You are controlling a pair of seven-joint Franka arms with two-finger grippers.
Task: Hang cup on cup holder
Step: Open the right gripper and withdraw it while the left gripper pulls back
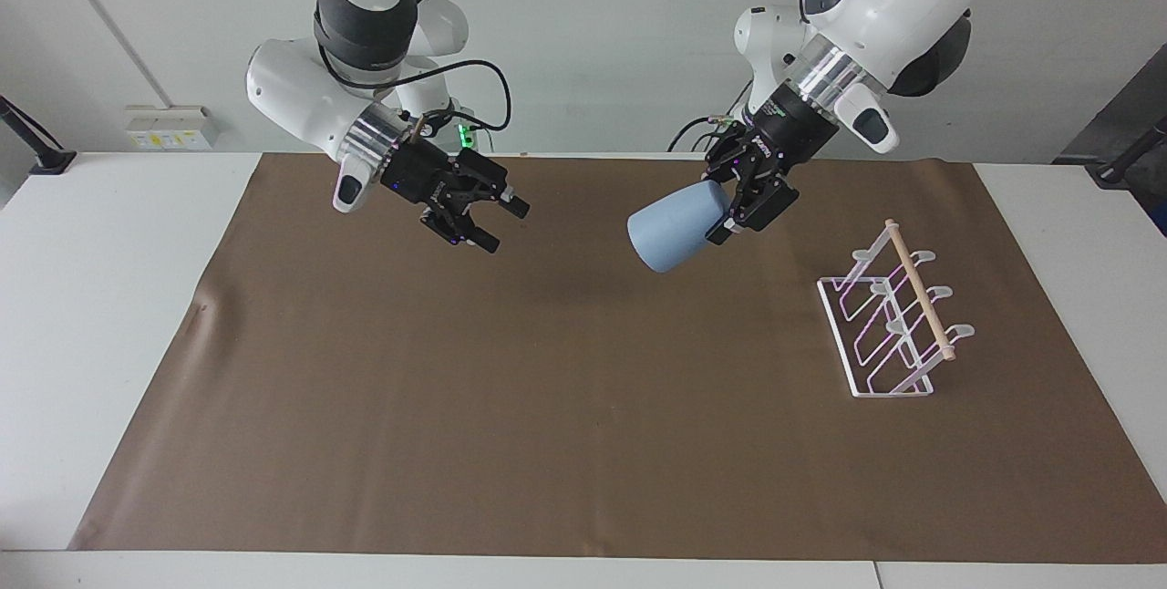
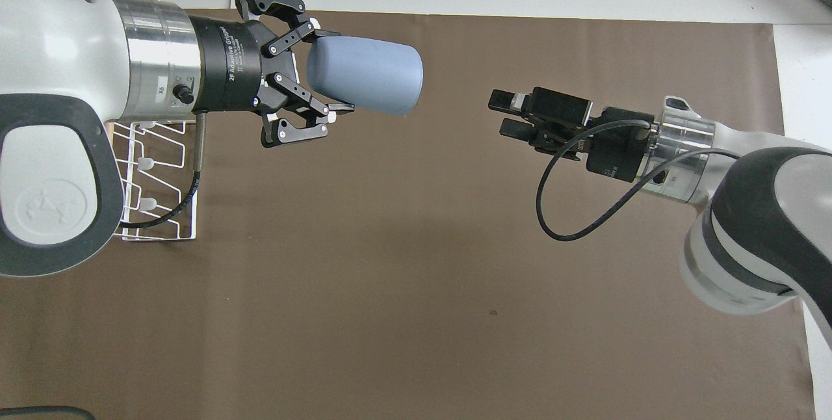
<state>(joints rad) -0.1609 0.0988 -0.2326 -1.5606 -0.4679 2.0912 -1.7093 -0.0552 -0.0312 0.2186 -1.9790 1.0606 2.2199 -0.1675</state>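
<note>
The light-blue cup (image 1: 676, 229) hangs in the air over the brown mat, tilted with its wide rim pointing down and away from the holder. My left gripper (image 1: 727, 213) is shut on its narrow base; in the overhead view the left gripper (image 2: 335, 70) clamps the cup (image 2: 370, 75) from the base end. The white wire cup holder (image 1: 893, 325) with its wooden dowel stands on the mat toward the left arm's end, partly hidden under the left arm in the overhead view (image 2: 156, 179). My right gripper (image 1: 504, 226) hovers open and empty over the mat, also seen from overhead (image 2: 502, 114).
A brown mat (image 1: 547, 407) covers most of the white table (image 1: 100, 297). A black cable loops from the right wrist (image 2: 572, 212). Nothing else stands on the mat.
</note>
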